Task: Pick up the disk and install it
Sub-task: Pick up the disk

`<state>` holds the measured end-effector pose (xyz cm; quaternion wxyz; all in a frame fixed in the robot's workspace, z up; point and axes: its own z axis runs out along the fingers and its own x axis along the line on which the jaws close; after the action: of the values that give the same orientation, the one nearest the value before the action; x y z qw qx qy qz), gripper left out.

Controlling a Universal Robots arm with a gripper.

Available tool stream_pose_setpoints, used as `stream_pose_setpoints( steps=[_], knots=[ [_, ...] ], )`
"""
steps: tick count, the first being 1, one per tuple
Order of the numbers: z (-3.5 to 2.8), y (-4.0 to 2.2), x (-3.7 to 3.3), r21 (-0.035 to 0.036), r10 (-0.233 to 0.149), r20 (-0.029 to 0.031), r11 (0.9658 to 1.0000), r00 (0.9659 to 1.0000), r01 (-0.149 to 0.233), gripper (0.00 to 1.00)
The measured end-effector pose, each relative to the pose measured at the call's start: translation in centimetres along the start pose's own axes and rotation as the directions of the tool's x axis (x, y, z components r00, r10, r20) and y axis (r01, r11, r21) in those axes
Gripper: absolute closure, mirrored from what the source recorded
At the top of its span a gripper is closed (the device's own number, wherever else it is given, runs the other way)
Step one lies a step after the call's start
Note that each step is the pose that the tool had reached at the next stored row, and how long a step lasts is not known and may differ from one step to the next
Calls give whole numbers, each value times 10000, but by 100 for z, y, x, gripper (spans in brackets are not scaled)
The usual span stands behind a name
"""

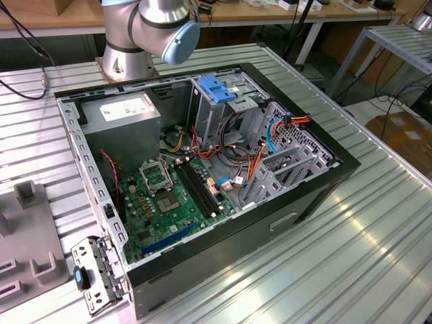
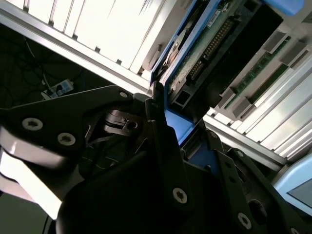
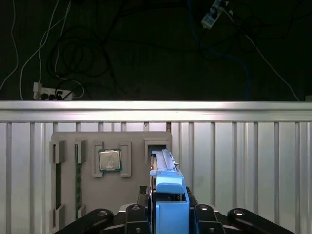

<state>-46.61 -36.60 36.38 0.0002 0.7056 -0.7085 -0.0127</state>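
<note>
One computer case [image 1: 223, 270] lay open mid-frame in the exterior view, its drive cage [image 1: 216, 115] exposed for access. In the second wrist view the gripper [image 2: 187, 141] was clamped on the disk [image 2: 214, 44] at its blue-railed edges. In the first wrist view the disk stood edge-on above a grey holder [image 3: 112, 195].

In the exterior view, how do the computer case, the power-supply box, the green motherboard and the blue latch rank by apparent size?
Largest to smallest:
1. computer case
2. green motherboard
3. power-supply box
4. blue latch
</note>
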Motion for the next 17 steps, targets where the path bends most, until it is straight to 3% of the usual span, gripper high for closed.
stream_pose_setpoints(
  steps=[12, 17],
  knots=[
    [-160, 3, -2, -9, -4, 199, 10000, 9998, 4, 63],
    [-231, 4, -4, -11, -7, 352, 10000, 9994, 7, 63]
  ],
)
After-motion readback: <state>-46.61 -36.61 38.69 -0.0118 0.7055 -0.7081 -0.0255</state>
